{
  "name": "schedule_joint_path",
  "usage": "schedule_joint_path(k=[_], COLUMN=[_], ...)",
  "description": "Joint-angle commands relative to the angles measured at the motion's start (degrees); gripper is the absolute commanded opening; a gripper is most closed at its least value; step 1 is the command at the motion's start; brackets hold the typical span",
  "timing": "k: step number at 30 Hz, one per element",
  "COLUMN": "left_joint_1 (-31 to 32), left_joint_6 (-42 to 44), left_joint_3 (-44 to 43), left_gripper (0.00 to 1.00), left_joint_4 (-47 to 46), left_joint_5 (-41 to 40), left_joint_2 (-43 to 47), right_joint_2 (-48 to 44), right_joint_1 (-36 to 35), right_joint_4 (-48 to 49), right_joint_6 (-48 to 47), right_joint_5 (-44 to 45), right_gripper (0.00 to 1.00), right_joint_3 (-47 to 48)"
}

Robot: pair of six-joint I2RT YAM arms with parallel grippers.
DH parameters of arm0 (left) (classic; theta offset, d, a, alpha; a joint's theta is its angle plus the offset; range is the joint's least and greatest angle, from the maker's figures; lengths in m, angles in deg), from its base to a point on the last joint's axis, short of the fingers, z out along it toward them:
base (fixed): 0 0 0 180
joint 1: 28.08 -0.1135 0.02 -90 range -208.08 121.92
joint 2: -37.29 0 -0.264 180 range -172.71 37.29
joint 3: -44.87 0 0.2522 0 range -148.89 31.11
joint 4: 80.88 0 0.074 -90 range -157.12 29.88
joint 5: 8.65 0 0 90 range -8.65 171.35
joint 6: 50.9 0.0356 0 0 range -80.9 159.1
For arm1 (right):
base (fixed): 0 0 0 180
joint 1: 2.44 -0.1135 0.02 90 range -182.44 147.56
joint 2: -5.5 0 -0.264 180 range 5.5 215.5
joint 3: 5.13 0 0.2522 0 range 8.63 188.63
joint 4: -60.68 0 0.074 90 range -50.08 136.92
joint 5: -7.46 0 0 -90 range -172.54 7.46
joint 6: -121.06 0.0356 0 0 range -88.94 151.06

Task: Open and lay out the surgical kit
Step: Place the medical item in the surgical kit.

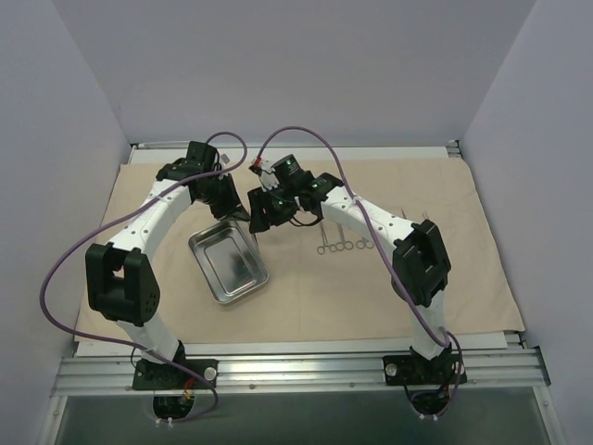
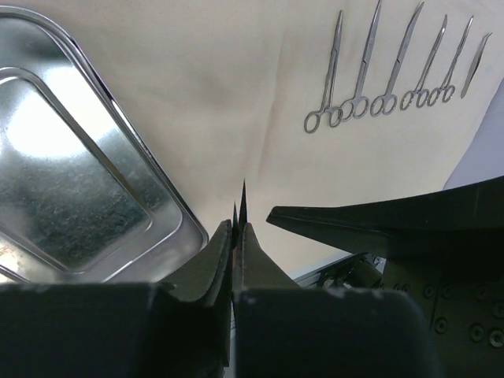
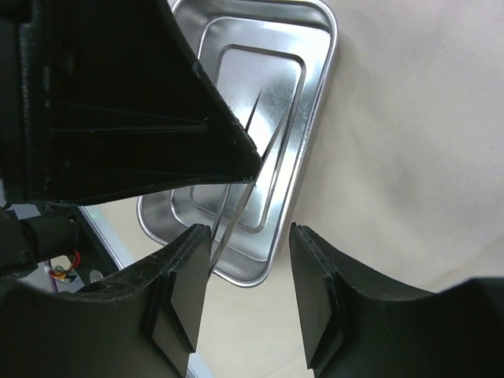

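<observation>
The beige cloth wrap (image 1: 445,269) lies spread flat over the table. The steel tray (image 1: 229,263) rests empty on it, left of centre. Several ring-handled instruments (image 2: 394,75) lie side by side in a row on the cloth (image 2: 236,94), also visible in the top view (image 1: 343,239). My left gripper (image 2: 239,224) hovers above the cloth beside the tray (image 2: 169,228), shut on a thin two-pronged metal instrument (image 2: 242,197) whose tips stick out past the fingers. My right gripper (image 3: 250,236) is open right against it; the thin instrument (image 3: 236,201) runs down beside its left pad, above the tray (image 3: 311,94).
Both arms meet over the back middle of the cloth (image 1: 255,199), with purple cables looping above them. Grey walls close in the left, right and back. A metal rail (image 1: 306,371) runs along the near edge.
</observation>
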Motion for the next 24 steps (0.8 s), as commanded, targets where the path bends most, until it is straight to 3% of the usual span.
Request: schedule_joint_path(k=[1, 14, 18, 21, 22, 23, 24], left_joint_1=[-0.17, -0.09, -0.09, -0.17, -0.17, -0.26, -0.35], left_joint_6=[0.31, 0.57, 0.31, 0.22, 0.31, 0.31, 0.57], left_joint_3=[-0.66, -0.66, -0.93, -0.93, -0.49, -0.49, -0.4], left_gripper=[0.02, 0.02, 0.02, 0.02, 0.03, 0.03, 0.17], left_joint_4=[-1.88, -1.79, -2.15, -2.32, -3.71, -3.73, -3.73], left_joint_5=[1.88, 1.97, 2.41, 4.08, 5.56, 5.58, 5.58], left_joint_2=[1.69, 1.34, 1.6, 1.69, 2.04, 2.04, 2.04], right_joint_2=[0.21, 0.83, 1.27, 1.79, 2.15, 2.15, 1.98], right_joint_1=[-0.72, -1.6, -1.6, -1.69, -1.6, -1.6, -1.08], right_joint_4=[-0.83, 0.4, 0.22, 0.14, 0.05, -0.12, -0.21], right_joint_6=[1.01, 2.5, 2.77, 3.03, 2.77, 2.68, 2.77], right_joint_5=[0.46, -0.24, -0.42, -1.03, -1.21, -1.21, 0.01], right_gripper=[0.44, 0.41, 0.35, 0.23, 0.0, 0.0, 0.0], right_joint_3=[2.47, 2.64, 2.73, 2.99, 2.91, 2.91, 2.65])
